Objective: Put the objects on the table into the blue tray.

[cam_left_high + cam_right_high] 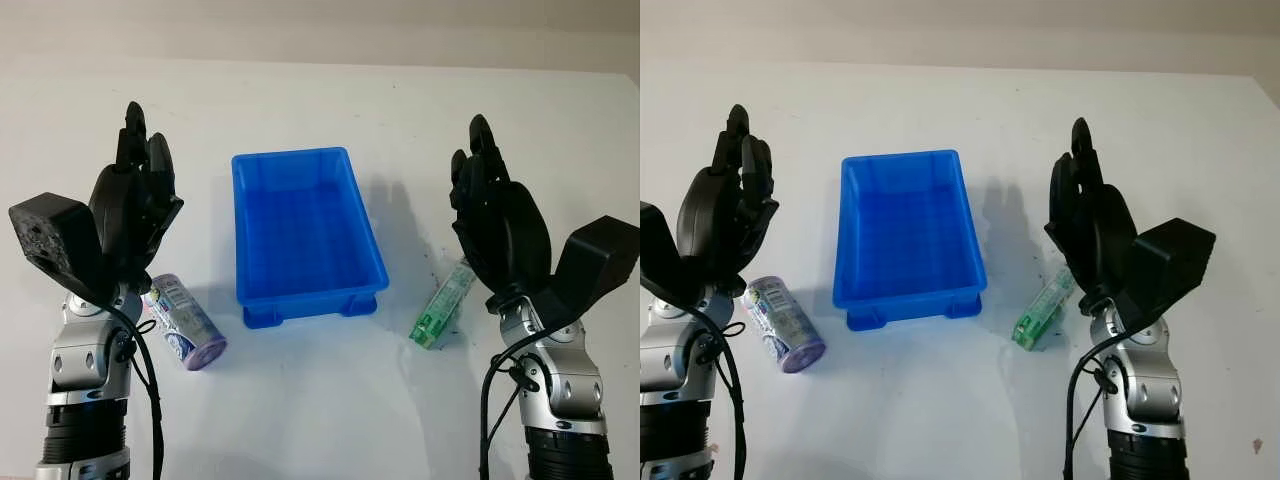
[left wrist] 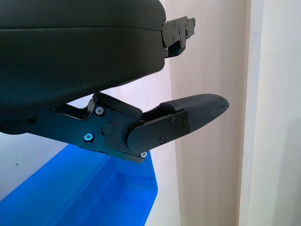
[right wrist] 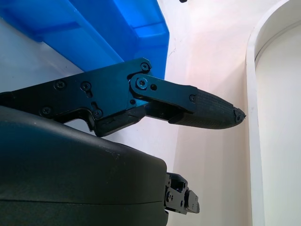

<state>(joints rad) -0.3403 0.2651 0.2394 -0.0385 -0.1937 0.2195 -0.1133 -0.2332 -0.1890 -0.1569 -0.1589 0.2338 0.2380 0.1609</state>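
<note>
blue tray [image 1: 300, 225] between open hands [image 1: 135, 205]

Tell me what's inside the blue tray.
Nothing: the blue tray shows bare floor. The purple can and green pack lie outside it, each partly hidden by the open left hand and right hand.

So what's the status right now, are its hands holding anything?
Left hand and right hand open, raised either side of the blue plastic tray. Tray empty. Purple cylindrical can and green rectangular packet lie on the white table. Nothing blocking.
</note>
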